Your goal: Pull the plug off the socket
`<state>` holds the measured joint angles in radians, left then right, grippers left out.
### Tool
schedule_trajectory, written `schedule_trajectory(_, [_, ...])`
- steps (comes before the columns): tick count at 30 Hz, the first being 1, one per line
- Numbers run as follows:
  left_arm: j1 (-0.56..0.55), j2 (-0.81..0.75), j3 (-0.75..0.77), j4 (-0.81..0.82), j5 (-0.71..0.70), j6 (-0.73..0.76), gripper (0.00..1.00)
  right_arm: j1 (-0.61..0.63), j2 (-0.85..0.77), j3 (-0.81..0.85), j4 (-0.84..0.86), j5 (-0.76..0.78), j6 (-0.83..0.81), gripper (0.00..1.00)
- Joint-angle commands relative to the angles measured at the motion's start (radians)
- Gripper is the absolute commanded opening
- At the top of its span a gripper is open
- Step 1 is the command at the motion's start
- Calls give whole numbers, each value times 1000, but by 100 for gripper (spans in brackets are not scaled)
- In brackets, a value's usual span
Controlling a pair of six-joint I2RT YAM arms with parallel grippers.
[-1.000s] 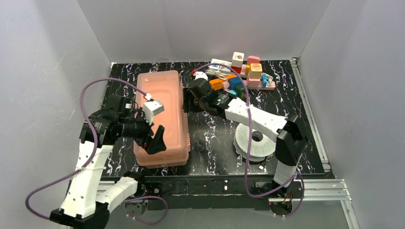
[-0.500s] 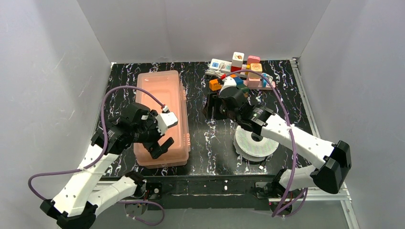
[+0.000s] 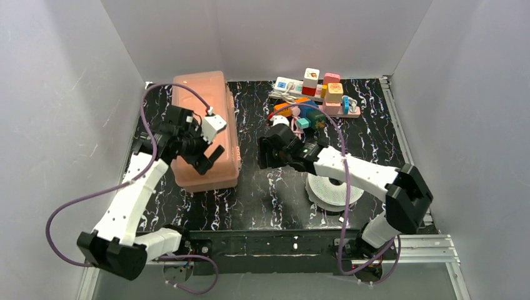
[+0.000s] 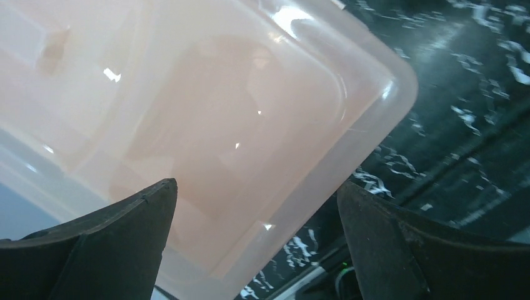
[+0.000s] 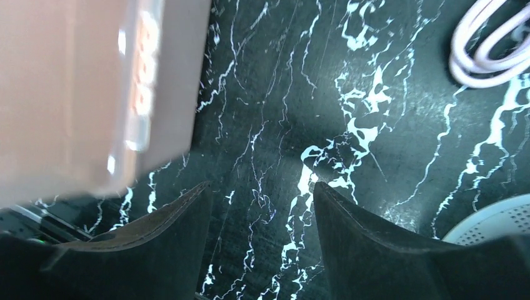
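The short orange rectangular power strip [image 3: 289,107], the socket, is found on the black marbled counter [image 3: 269,194] to the right of the translucent pink plastic box [image 3: 203,94], level with that box's far half. A small teal plug [image 3: 304,122] is seen at its near right end. It is judged to be still seated, though the overhead view is too coarse for certainty. Neither is touched by anything.

The right gripper [image 5: 259,190] is held just off the box's right wall, between the box and the socket. Its jaws are spread and empty, and only bare counter is framed between them. Within the last second it was swung out toward the socket and then drawn back toward the box, so no approach has been completed.

The left gripper [image 4: 256,187] is likewise released, its jaws wide apart above the box's near end. The box itself has been shifted toward the back wall in that same second, which does nothing for the pull.

The task is therefore judged to be at the reaching stage. The right gripper must be turned away from the box toward the plug, and the strip will probably need steadying.
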<state>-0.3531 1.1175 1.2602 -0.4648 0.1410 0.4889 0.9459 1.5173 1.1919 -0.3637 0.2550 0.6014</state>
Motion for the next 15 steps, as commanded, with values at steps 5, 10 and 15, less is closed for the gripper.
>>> schedule_trajectory(5, [146,195,41,-121,-152,72,98,44,165,133,22,2,5,68])
schedule_trajectory(10, [204,187,63,-119,-172,90,98,47,258,235,22,2,5,68])
schedule_trajectory(15, [340,204,185,-157,-156,55,98,47,312,312,22,2,5,68])
